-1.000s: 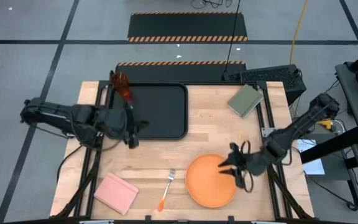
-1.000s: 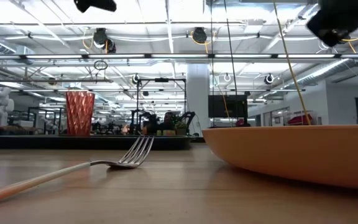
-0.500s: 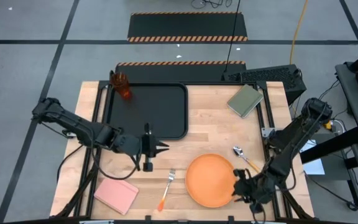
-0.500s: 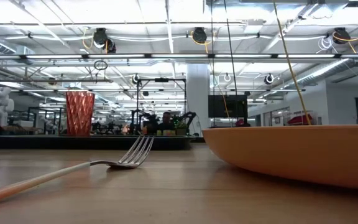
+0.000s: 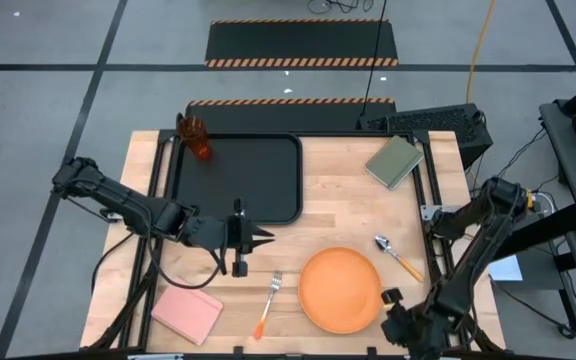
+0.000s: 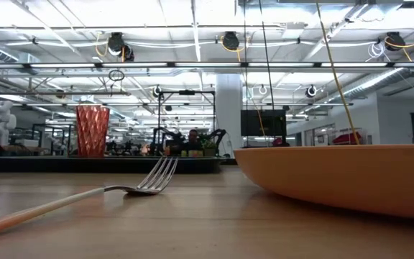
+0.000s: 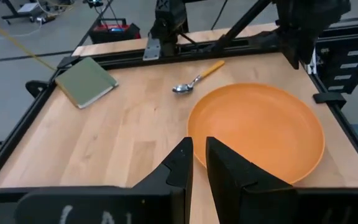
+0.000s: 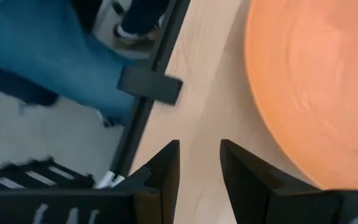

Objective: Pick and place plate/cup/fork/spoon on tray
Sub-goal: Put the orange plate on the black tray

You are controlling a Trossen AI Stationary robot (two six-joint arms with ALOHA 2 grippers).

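Plate (image 5: pixel 340 290) sits on the table's near right, off the tray (image 5: pixel 238 178), and I judge its pickup is next, so my empty, partly open right gripper (image 8: pixel 196 163) beside its rim must straddle it while the nearly shut left gripper (image 5: pixel 258 237) waits mid-table.

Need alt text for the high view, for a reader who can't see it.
Overhead: the cup stands at a corner of the otherwise bare tray; plate, fork and spoon lie on the table. The left gripper hovers beside the tray, the right gripper by the plate's edge.
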